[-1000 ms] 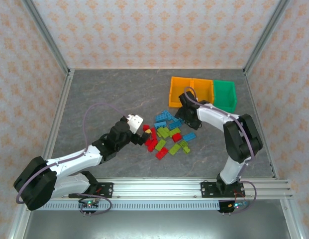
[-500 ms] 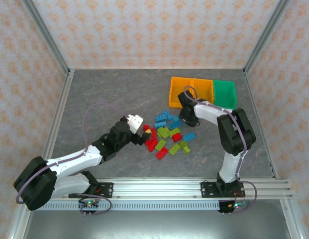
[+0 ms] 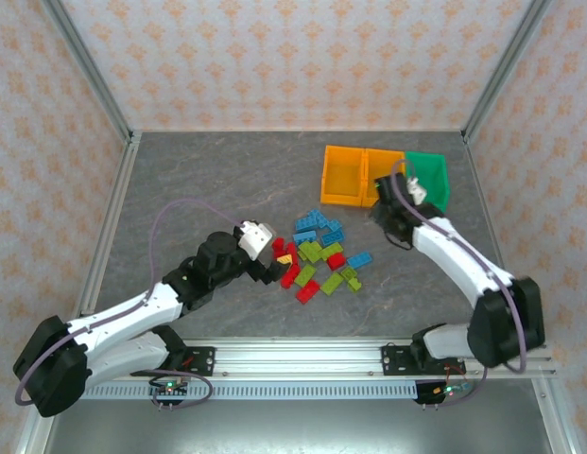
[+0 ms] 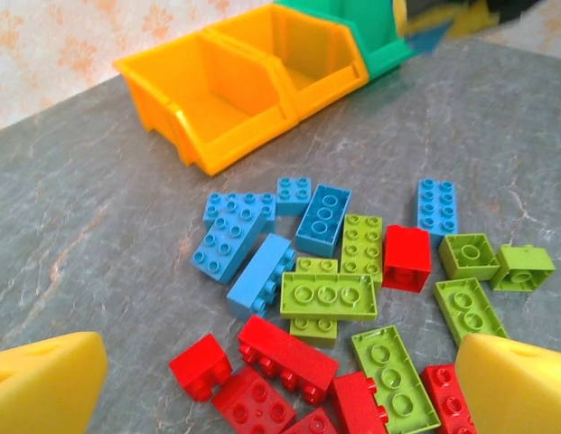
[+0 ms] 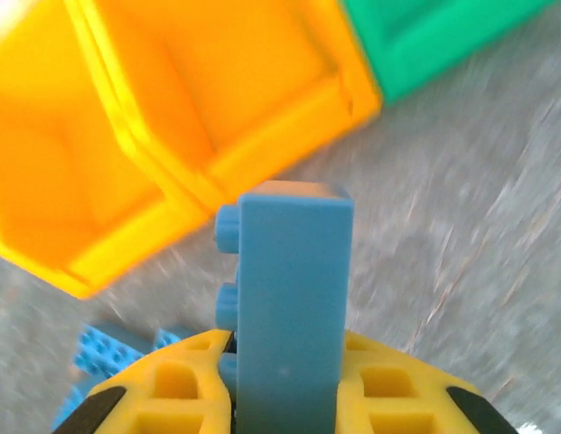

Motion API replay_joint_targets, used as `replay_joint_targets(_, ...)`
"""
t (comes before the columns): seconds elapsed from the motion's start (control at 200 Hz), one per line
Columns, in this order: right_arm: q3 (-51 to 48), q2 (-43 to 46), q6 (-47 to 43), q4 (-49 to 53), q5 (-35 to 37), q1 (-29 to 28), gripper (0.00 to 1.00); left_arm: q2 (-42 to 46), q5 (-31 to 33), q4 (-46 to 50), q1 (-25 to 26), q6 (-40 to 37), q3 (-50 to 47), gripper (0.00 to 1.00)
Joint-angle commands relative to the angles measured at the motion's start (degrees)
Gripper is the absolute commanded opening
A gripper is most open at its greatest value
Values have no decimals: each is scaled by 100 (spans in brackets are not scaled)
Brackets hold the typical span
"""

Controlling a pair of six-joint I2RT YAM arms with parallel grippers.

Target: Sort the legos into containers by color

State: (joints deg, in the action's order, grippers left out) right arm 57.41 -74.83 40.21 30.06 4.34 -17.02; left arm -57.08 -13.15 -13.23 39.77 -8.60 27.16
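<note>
A grey marbled table carries a loose scatter of red, blue and lime legos near its middle (several touching). Farther back sit three joined bins, two orange and one green.

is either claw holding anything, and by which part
The right claw grips a blue brick by one end; the left claw is open, holding nothing.

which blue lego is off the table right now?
The blue brick clamped upright in the right gripper, in front of the orange bins. The other blue bricks lie in the pile on the table.
</note>
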Motion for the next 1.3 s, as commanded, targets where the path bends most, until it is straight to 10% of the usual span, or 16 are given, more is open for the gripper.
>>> replay_joint_targets(0.0, 538, -311, -930, 96, 66, 1045, 10, 118, -60, -41, 22, -107, -94, 100)
replay_joint_targets(0.235, 2775, -2757, -1709, 578, -683, 1960, 14, 82, 400, 113, 20, -45, -26, 100)
replay_joint_targets(0.425, 3647, -3486, -1776, 967, -496, 2014, 44, 147, 993, 56, 21, 116, -60, 100)
replay_joint_targets(0.771, 1596, -845, -1493, 800, -1803, 1746, 49, -367, 2292, 550, 13, 1143, 587, 99)
replay_joint_targets(0.906, 695, 327, -1859, 1042, -2941, 590, 54, -1129, 2003, 1658, 11, 2251, 1637, 97)
replay_joint_targets(1.061, 288, 750, -1740, 1792, -2740, -850, 55, -2132, 1412, 2164, 5, 2779, 2438, 93)
replay_joint_targets(1.296, -159, 823, -1289, 1545, -2371, -1549, 56, -2876, 1865, 2809, -29, 3187, 3179, 92)
